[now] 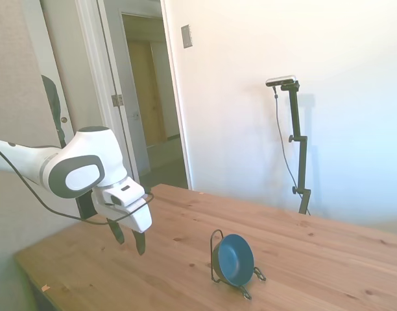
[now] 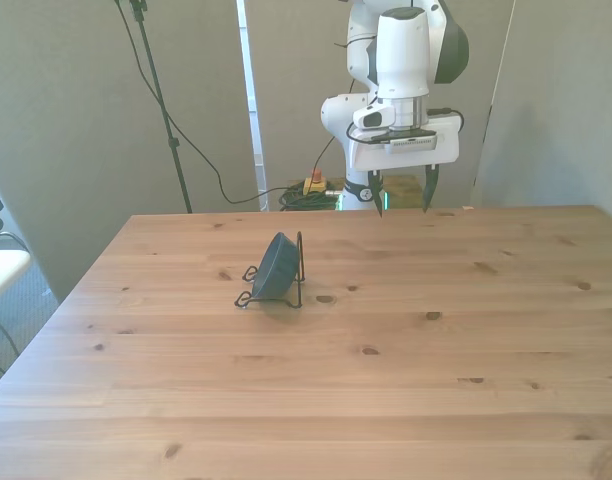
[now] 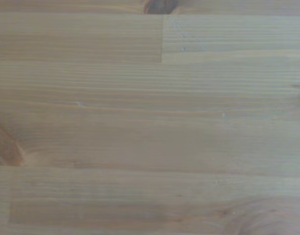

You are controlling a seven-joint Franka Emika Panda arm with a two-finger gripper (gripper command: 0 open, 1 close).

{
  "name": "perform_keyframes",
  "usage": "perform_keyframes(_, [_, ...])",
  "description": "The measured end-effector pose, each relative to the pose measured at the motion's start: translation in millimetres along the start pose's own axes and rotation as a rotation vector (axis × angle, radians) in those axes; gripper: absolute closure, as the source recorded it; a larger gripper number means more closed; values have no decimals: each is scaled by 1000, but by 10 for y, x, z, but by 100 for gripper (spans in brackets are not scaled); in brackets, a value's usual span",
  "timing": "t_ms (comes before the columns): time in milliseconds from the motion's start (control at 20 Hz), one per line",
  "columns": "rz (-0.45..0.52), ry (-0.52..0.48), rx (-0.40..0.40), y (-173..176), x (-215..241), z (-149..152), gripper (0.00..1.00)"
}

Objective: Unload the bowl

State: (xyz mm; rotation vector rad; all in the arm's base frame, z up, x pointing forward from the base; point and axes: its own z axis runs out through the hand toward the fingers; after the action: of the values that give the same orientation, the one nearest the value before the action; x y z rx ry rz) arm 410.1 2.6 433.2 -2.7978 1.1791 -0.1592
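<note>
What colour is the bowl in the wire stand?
Dark teal-blue, plain; the bowl shows best in the side view.

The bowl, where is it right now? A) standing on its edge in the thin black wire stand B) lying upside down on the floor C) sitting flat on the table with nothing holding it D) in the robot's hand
A: the bowl stands on edge, propped in the wire stand on the table, while the open hand hangs apart from it, holding nothing.

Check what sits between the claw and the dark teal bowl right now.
Nothing: only bare wooden table separates the open claw from the small round dark teal-blue bowl, propped in its thin black wire stand. The front view shows it best.
</note>
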Motion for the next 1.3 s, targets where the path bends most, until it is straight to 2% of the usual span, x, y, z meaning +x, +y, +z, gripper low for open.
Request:
perform_keyframes(250, [20,6,-6,1,49,-4,0])
perform_keyframes(550, [43,31,15,134,356,-160,0])
perform_keyframes(1000, [18,76,30,850,969,-382,0])
perform_keyframes(1150, [-27,109,46,1058,1176,-485,0])
perform_keyframes(1300, [-91,138,48,1119,1347,-449,0])
